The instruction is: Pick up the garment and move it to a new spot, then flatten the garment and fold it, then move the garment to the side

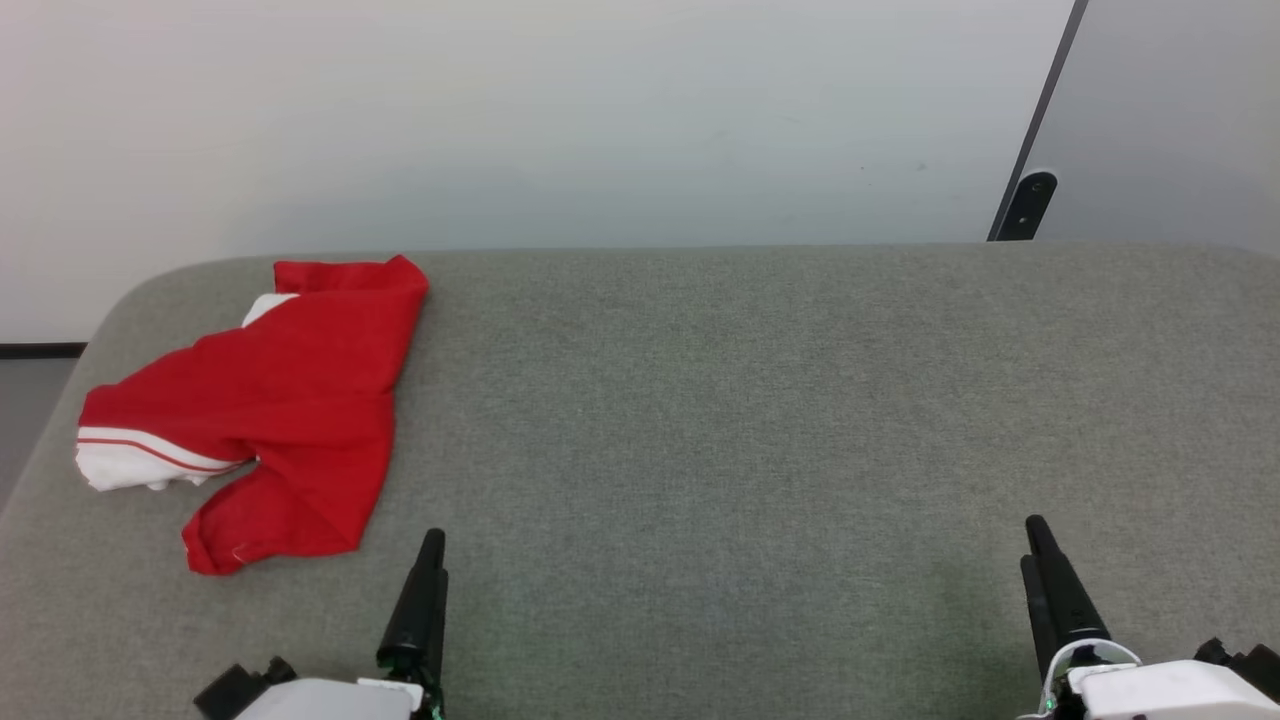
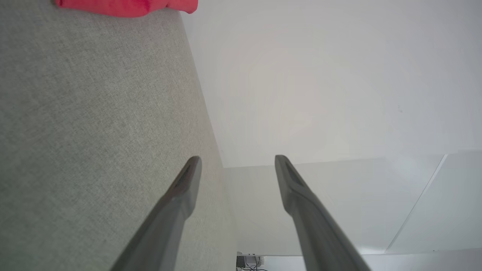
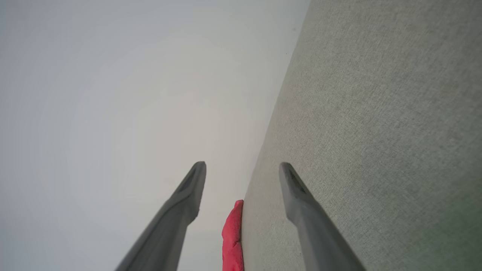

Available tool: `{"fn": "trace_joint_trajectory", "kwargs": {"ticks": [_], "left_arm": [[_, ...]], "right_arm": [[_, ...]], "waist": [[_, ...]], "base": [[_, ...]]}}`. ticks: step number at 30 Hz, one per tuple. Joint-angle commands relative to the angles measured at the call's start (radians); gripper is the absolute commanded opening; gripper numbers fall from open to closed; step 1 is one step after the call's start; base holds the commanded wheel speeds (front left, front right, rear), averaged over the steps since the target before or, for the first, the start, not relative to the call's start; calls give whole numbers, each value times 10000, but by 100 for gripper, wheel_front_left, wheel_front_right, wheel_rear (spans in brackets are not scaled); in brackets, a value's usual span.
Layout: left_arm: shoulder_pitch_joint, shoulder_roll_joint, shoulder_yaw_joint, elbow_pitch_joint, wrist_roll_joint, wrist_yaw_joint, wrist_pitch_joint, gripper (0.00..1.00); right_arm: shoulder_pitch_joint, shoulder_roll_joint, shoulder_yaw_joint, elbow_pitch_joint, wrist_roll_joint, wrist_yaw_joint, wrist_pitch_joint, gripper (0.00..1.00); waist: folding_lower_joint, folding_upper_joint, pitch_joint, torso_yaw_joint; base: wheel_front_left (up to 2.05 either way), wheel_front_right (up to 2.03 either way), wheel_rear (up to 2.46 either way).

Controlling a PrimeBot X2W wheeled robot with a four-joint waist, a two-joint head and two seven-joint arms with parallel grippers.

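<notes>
The garment (image 1: 270, 400) is a red shirt with a white, red-striped sleeve, lying in a loose folded heap at the far left of the grey fabric surface (image 1: 750, 420). A strip of its red cloth shows at the top of the left wrist view (image 2: 124, 6) and between the fingers in the right wrist view (image 3: 232, 237), far off. My left gripper (image 1: 432, 548) hovers near the front edge, just right of the garment's lower corner, open and empty (image 2: 238, 162). My right gripper (image 1: 1034, 540) is at the front right, open and empty (image 3: 243, 168).
A pale wall (image 1: 600, 120) rises behind the surface's far edge. A dark slanted bar with a rounded black fitting (image 1: 1027, 200) stands at the back right. The surface rounds off at its left corner, with floor (image 1: 30, 400) beyond.
</notes>
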Motion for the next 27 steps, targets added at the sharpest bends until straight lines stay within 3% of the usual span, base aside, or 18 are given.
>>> {"fn": "trace_joint_trajectory", "kwargs": {"ticks": [1, 8, 16, 27], "left_arm": [[-96, 58, -62, -174, 262, -17, -80, 100], [-48, 71, -8, -329, 2078, -20, -328, 100], [48, 286, -272, -373, 5627, 111, -589, 100], [278, 336, -145, -876, 8271, 221, -918, 100]], "right_arm": [[-19, -29, 83, -169, -301, 4, -93, 100], [-6, -32, 83, -157, -1927, 5, -337, 100], [50, -35, -249, -317, -5169, 6, -599, 100], [206, -38, -425, -682, -8702, 6, -926, 100]], "waist": [[0, -1, -3, -4], [0, -1, -20, -27], [0, -1, -55, -48], [0, -1, -123, -72]], "base": [[0, 0, 0], [0, 0, 0], [0, 0, 0], [0, 0, 0]]}}
